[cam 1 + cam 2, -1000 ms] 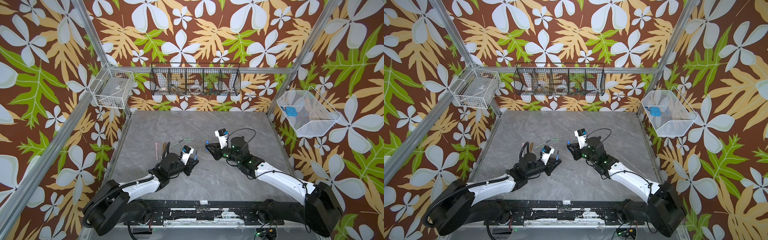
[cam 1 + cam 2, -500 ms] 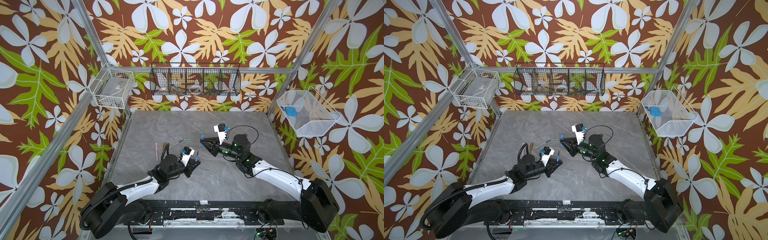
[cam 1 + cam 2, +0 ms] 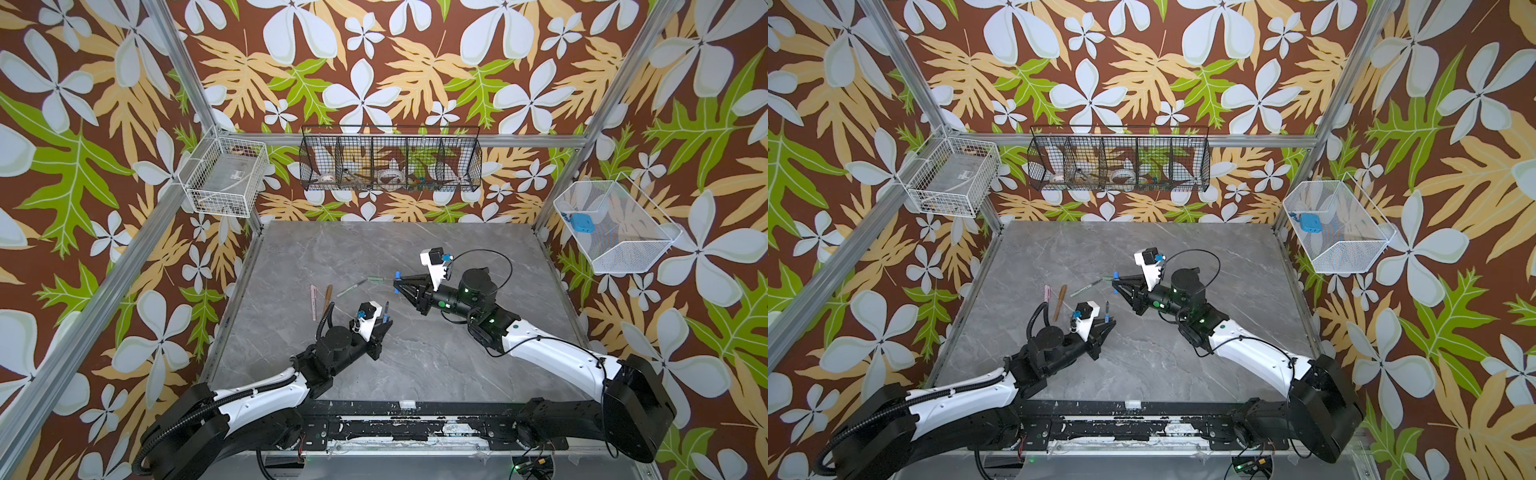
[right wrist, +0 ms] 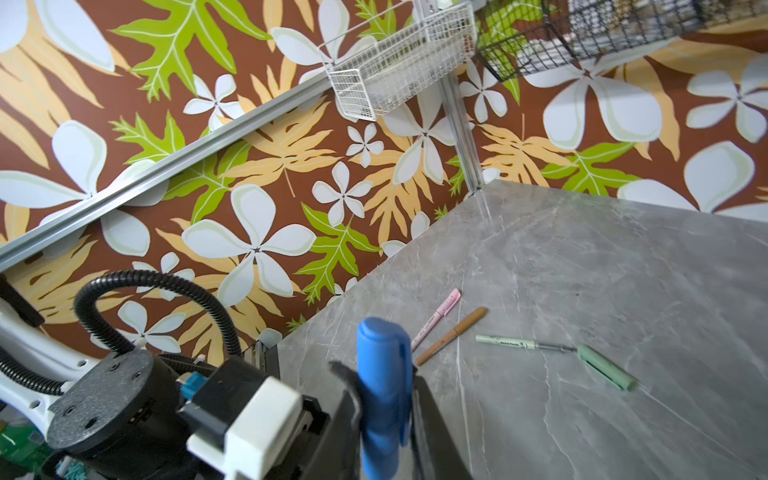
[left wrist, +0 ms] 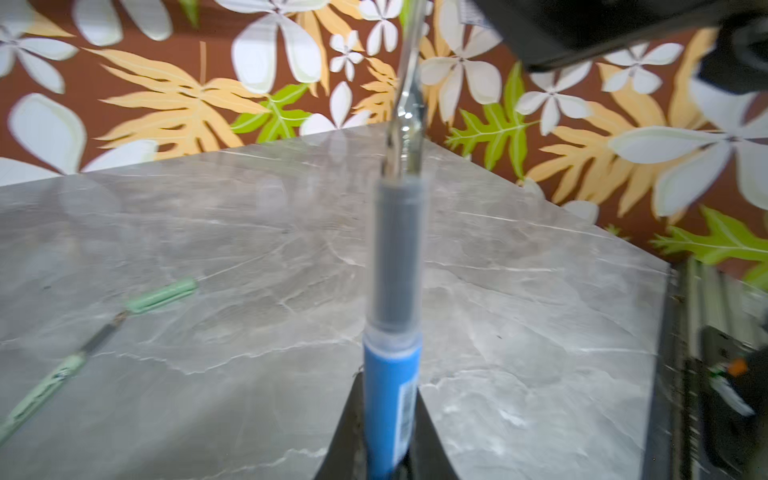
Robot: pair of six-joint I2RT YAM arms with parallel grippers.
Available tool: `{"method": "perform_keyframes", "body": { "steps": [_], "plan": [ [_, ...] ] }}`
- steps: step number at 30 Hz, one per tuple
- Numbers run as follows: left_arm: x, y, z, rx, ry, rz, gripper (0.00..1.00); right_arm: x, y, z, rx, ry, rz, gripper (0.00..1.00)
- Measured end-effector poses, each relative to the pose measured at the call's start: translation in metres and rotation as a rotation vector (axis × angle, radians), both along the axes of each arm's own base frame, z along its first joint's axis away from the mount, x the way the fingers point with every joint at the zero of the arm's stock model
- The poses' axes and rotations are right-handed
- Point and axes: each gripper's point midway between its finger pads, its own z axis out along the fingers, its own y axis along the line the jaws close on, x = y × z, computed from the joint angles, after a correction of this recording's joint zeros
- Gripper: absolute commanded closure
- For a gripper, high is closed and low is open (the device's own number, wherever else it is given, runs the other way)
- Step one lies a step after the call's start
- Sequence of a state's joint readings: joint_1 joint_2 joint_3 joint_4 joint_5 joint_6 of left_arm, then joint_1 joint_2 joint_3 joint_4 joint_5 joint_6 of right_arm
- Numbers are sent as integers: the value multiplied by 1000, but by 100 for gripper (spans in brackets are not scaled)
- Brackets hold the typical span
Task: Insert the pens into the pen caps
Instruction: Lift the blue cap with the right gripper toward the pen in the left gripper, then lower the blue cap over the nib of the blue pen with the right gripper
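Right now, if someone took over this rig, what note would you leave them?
Left gripper: shut on the blue pen, tip up.
Right gripper: shut on the blue cap, held apart from the pen.
On the table: pink pen and brown pen side by side, and both look capped. The green pen is uncapped, with the green cap lying by its tip.
Done: pink and brown, apparently.
Left: push the blue pen into the blue cap, then cap the green pen.
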State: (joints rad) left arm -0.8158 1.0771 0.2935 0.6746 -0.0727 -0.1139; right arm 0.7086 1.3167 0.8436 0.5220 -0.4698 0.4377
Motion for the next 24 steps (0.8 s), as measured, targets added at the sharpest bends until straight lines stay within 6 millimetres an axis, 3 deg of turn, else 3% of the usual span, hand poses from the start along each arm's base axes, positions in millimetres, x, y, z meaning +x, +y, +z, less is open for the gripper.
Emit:
{"method": "perform_keyframes", "body": {
  "steps": [6,13,24],
  "plan": [
    [9,7,1,15,-9,67,100,-4,7,4,-15,-46,0,80],
    [7,12,2,2,-22,76,100,-4,15,-8,-32,-39,10,80],
    [3,9,5,-15,-28,50,100,-3,27,-10,-10,-43,36,80]
  ]
}}
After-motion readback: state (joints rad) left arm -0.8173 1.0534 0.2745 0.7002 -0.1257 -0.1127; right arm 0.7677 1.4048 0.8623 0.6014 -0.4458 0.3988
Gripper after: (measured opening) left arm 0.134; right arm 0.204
